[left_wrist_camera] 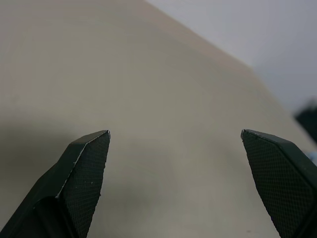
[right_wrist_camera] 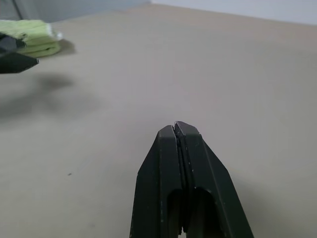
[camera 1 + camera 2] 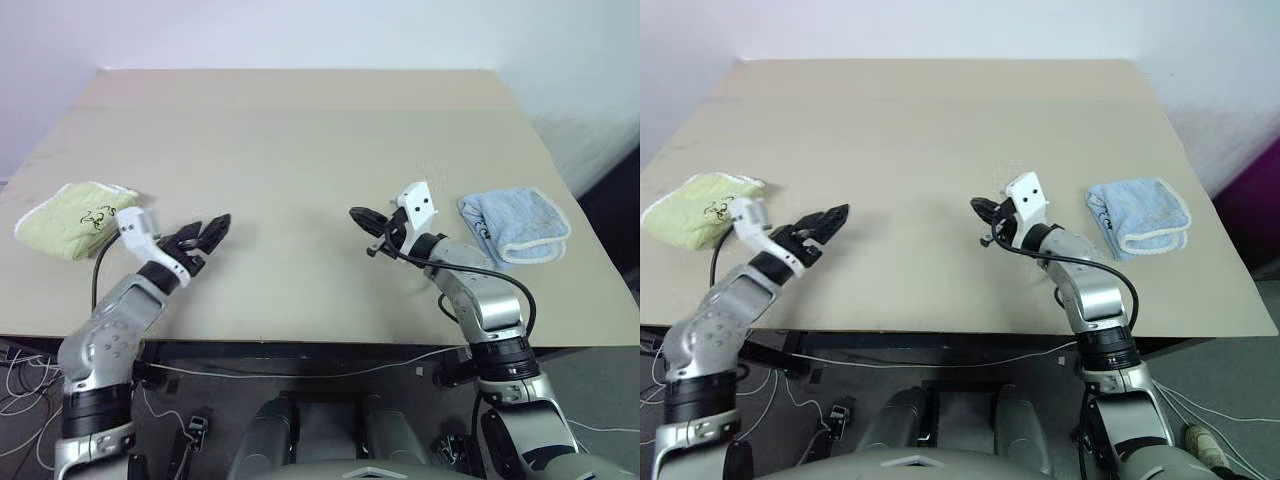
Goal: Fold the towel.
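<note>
The towel point(image 3: 72, 217), light green with a dark logo, lies folded into a thick bundle at the left edge of the table point(image 3: 300, 150), in the middle left of the head view. The left gripper point(image 3: 212, 232) hovers over the table just right of the towel, apart from it, with its fingers point(image 1: 84, 168) spread wide and nothing between them; in the left wrist view only bare tabletop lies between the two black tips. The right gripper point(image 3: 360, 216) hangs over the table a little right of centre, pointing toward the left of the frame, its fingers point(image 2: 181, 163) pressed flat together and holding nothing. A wide stretch of bare table separates the two grippers. In the right wrist view the towel shows in the upper left corner, with a dark tip of the left gripper just in front of it. A blue towel point(image 3: 515, 224), folded with white edging, rests near the table's right edge, just right of the right gripper.
</note>
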`<state>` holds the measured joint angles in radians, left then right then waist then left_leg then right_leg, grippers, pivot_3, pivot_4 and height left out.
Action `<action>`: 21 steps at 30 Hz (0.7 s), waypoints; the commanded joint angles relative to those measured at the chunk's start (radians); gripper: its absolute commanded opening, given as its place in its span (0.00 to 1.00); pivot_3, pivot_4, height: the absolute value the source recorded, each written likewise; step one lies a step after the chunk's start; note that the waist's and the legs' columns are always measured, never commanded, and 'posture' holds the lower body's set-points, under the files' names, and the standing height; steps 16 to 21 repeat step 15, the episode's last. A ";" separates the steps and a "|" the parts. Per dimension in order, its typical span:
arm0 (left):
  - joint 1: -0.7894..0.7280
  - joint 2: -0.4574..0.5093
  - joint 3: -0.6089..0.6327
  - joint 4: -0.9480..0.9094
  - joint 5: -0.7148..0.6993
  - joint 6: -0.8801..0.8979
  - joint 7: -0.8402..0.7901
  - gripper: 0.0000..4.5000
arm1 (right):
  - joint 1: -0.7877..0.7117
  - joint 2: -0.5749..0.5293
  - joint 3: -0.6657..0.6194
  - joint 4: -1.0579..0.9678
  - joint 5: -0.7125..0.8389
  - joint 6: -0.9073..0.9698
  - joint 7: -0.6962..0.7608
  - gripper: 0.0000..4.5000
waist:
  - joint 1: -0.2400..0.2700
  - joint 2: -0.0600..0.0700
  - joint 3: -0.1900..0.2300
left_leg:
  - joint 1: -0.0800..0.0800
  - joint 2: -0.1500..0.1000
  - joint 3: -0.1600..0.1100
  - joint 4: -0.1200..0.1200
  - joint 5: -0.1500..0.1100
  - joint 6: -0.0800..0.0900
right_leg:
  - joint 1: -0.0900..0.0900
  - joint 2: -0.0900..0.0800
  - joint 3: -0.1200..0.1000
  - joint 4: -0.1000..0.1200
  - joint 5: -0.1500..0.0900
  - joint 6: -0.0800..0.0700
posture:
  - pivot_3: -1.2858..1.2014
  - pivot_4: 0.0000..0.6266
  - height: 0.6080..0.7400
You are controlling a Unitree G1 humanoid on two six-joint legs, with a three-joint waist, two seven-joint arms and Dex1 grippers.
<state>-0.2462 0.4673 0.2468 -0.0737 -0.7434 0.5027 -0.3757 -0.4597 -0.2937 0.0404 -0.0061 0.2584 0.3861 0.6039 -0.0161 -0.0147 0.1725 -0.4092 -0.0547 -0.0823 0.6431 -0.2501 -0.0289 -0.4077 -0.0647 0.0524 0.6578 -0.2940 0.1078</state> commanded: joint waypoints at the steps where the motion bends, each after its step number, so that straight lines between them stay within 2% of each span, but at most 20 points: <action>1: -0.015 0.055 -0.044 0.052 0.161 -0.155 -0.109 0.99 | 0.011 0.004 -0.023 -0.062 0.010 -0.006 -0.030 0.00 | -0.001 0.000 0.000 | 0.000 0.000 0.000 -0.001 0.000 0.000 | 0.000 0.000 0.000 0.000 0.000 0.000 | 0.52 0.24 1.00; 9: -0.047 0.060 -0.031 0.142 0.240 -0.271 -0.212 0.99 | 0.063 0.010 -0.039 -0.091 0.023 -0.011 -0.057 0.00 | 0.002 0.000 0.000 | 0.000 0.000 0.000 -0.002 0.000 0.000 | 0.000 -0.002 0.000 -0.002 0.000 0.000 | 0.52 0.24 1.00; 21: -0.058 0.047 -0.028 0.154 0.259 -0.277 -0.217 0.99 | 0.067 0.021 -0.041 -0.103 0.033 -0.009 -0.076 0.00 | 0.001 0.000 0.000 | 0.000 0.000 0.000 -0.002 0.000 0.000 | 0.000 -0.002 0.000 -0.002 0.000 0.000 | 0.52 0.24 1.00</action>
